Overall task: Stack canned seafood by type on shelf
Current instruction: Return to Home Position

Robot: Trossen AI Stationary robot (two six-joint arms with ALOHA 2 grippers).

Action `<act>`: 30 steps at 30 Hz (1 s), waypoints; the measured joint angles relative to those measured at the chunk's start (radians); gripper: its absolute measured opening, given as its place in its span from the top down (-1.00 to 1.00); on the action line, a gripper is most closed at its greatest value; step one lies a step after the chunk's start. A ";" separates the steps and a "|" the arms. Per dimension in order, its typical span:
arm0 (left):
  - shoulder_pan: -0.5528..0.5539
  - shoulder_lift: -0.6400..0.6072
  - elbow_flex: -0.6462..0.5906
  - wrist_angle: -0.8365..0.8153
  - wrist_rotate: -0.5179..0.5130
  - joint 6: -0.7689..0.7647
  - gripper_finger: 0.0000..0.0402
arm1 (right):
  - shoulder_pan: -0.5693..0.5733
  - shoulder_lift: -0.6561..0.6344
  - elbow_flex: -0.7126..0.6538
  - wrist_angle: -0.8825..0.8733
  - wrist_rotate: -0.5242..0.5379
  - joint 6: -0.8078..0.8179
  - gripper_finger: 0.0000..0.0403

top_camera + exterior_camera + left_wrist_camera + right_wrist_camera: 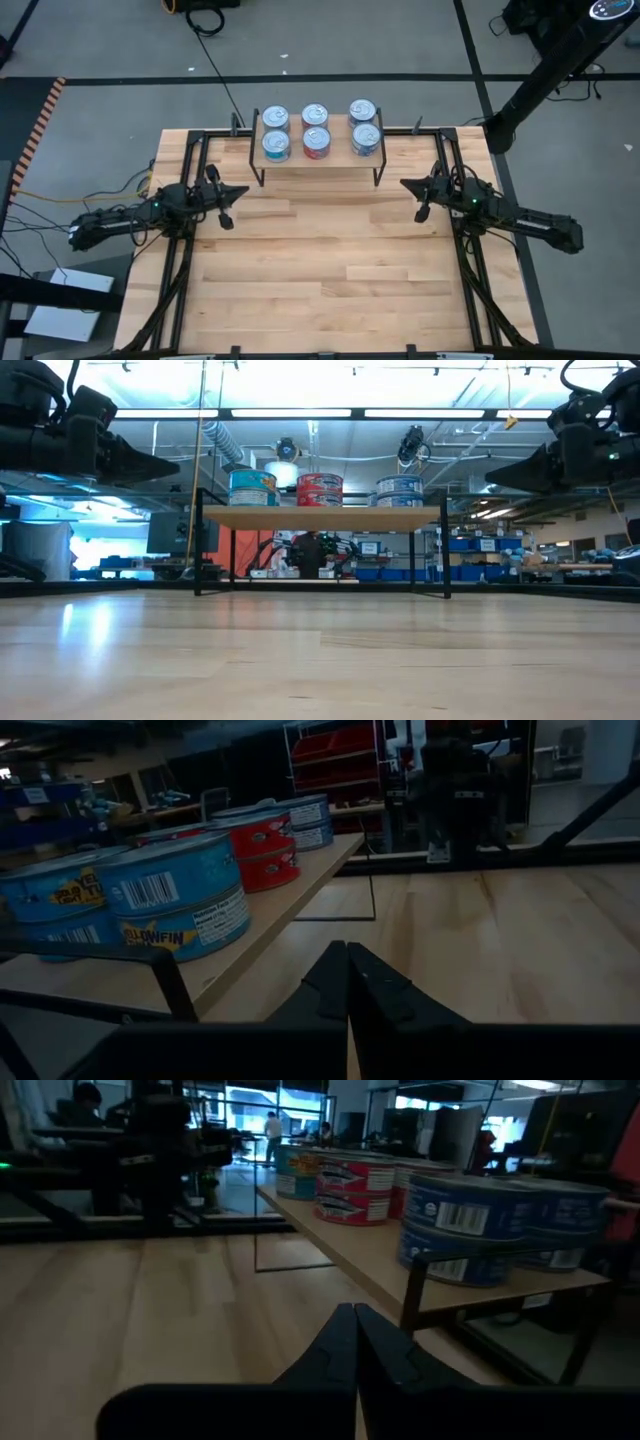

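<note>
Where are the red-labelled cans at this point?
In the low view, the red cans stand stacked at the middle of the shelf, between the teal cans toward the left arm and the blue cans toward the right arm.

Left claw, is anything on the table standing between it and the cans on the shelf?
Nothing visible does. The left claw, shut, hangs over bare tabletop off the front left corner of the shelf, with open space up to the teal cans.
</note>
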 joint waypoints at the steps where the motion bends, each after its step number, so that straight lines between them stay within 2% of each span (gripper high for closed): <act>1: 0.000 0.001 0.000 0.000 -0.001 0.000 0.98 | -0.001 0.000 0.000 0.000 0.000 0.002 0.96; 9: 0.000 0.000 0.000 0.026 -0.010 -0.024 0.98 | -0.001 0.000 0.000 0.001 0.002 -0.009 0.87; 30: 0.000 0.001 0.000 0.033 -0.008 -0.024 0.98 | -0.001 0.000 0.000 0.002 0.002 -0.011 0.88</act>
